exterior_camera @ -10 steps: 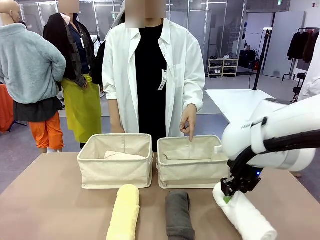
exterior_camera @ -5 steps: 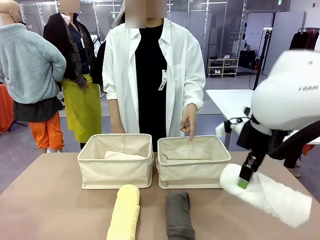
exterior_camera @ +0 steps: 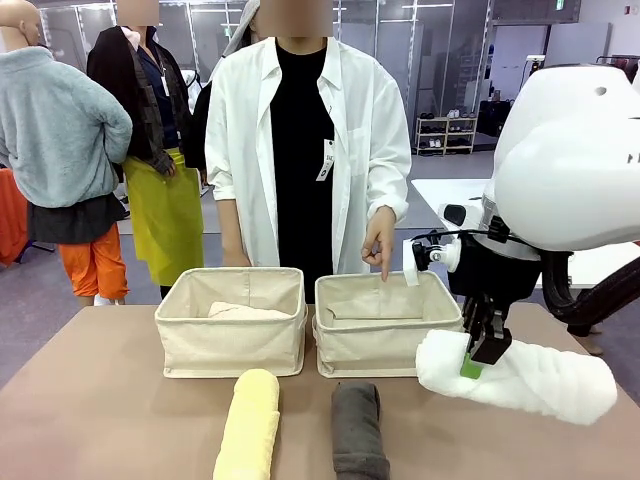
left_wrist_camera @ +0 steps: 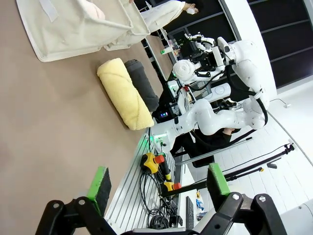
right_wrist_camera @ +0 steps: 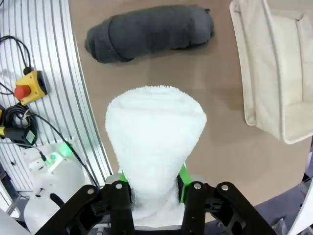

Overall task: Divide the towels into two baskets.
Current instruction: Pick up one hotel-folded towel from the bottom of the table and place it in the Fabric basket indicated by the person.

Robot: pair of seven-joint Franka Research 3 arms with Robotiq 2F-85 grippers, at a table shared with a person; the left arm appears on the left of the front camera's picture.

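My right gripper [exterior_camera: 472,358] is shut on the white towel [exterior_camera: 550,385], which hangs above the table just right of the right basket [exterior_camera: 385,345]. In the right wrist view the white towel [right_wrist_camera: 154,132] sticks out from between the gripper's [right_wrist_camera: 152,183] green pads. The yellow towel [exterior_camera: 247,425] and the dark grey towel [exterior_camera: 358,430] lie side by side in front of the baskets. A pale pink towel [exterior_camera: 245,311] lies in the left basket [exterior_camera: 230,345]. My left gripper [left_wrist_camera: 159,181] is open, held level well above the table, far from the yellow towel [left_wrist_camera: 124,93].
A person in a white shirt stands behind the baskets, one hand [exterior_camera: 378,250] pointing down into the right basket. The grey towel [right_wrist_camera: 149,32] and a basket wall [right_wrist_camera: 274,73] lie below my right wrist. Cables and an emergency stop sit off the table's near edge.
My right gripper has lifted the white towel off the table's right front and swung it up and level, beside the right basket. The other towels, the baskets and the pointing hand have stayed put.
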